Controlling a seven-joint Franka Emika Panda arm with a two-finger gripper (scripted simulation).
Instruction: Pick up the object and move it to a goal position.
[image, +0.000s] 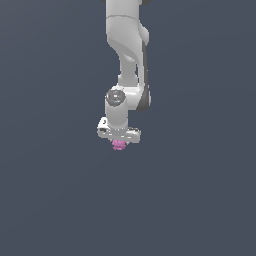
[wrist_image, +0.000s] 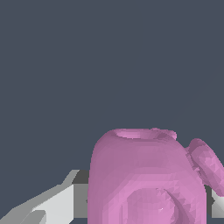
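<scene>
Beneath the white end effector (image: 119, 139), in the middle of the exterior view, the object (image: 119, 145) peeks out as a small pink-magenta lump, and the wrist view shows it filling the space between the fingers (wrist_image: 48, 203), so the end effector appears to be closed around it, though the contact faces themselves are hidden. Whether the object sits on the dark grey ground or hangs clear of it cannot be told, since no shadow or edge separates them. The main risk, as I judge it, is a slip: the surface is rounded and lumpy, so flat pads may bear on only a bulge or two, and a quick move toward the goal could let it twist or drop out. No goal marker is visible in either view. Up close the object (wrist_image: 146, 179) is a bulbous, faceted magenta form with a ring-like rim on one end, a round boss on its face, and a separate lobe projecting to one side.
</scene>
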